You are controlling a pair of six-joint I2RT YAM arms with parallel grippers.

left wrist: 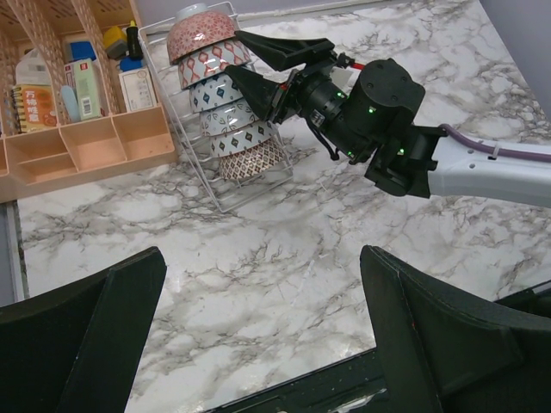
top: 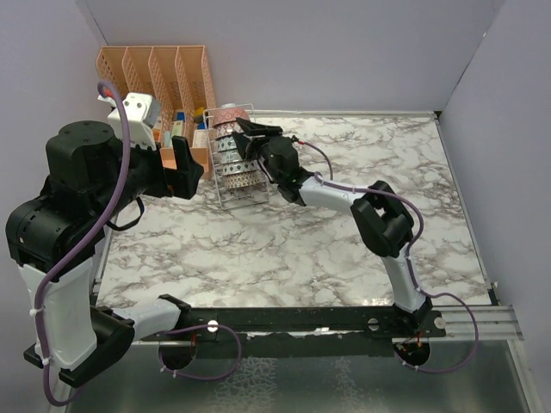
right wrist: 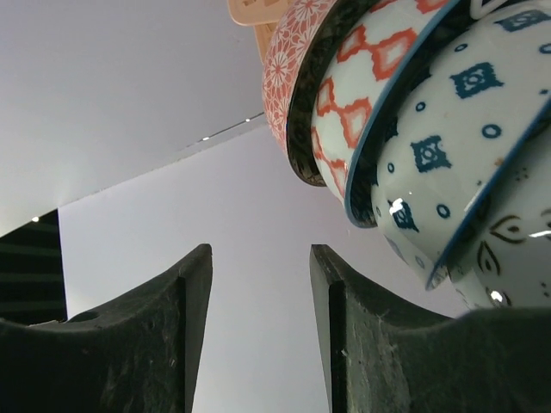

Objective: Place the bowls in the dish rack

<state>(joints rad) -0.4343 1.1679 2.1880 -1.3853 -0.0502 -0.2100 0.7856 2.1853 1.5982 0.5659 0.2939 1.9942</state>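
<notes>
The small silvery thin-wire dish rack [top: 238,188] stood with its left side just beside the peach plastic slotted organiser [top: 159,69], the grey-veined marble bench [top: 344,241] lying open to the rack's right and front, and the small round patterned ceramic bowls [top: 231,142] sat on edge in the rack, packed one against the next. The right gripper [top: 244,129] hung at the rack's upper right, jaws apart and empty, tips just beside the top bowls, while the left gripper [top: 182,163] hovered left of the rack, jaws wide and empty. Only the right wrist view showed nothing but pale wall between the fingers; the left wrist view and the top external view both showed small cartons [left wrist: 82,86] in the organiser left of the rack.
</notes>
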